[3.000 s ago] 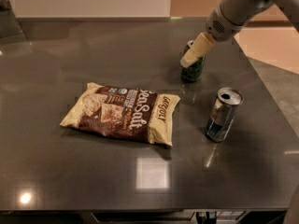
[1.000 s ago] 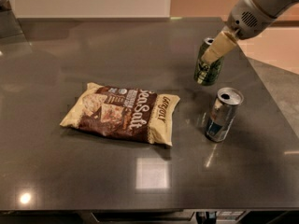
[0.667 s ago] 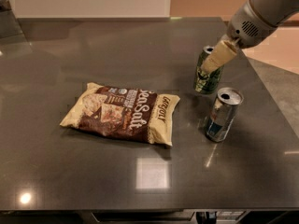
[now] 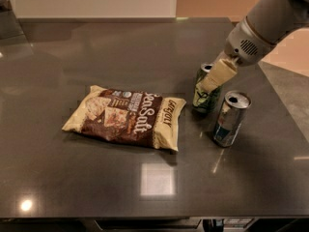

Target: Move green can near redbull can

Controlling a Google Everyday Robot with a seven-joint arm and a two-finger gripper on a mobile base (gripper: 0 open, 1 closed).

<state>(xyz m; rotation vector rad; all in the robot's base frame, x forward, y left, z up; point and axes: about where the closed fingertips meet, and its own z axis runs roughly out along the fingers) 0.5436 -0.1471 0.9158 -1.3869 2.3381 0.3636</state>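
Note:
The green can (image 4: 206,98), dark green with pale yellowish markings and a silver top, stands on the dark table right of centre. My gripper (image 4: 213,81) comes down from the upper right and is shut on the green can, its pale fingers (image 4: 217,76) across the can's upper side. The redbull can (image 4: 230,118), silver with a dark blue lower part, stands upright just right of and in front of the green can, a small gap between them.
A brown and cream chip bag (image 4: 126,116) lies flat at the table's middle, its right end close to the green can. The table's (image 4: 96,52) right edge runs past the redbull can. The arm (image 4: 270,23) spans the upper right corner.
My gripper has just shut on the green can, which has moved a short way forward, toward the redbull can. The bag and redbull can have not moved.

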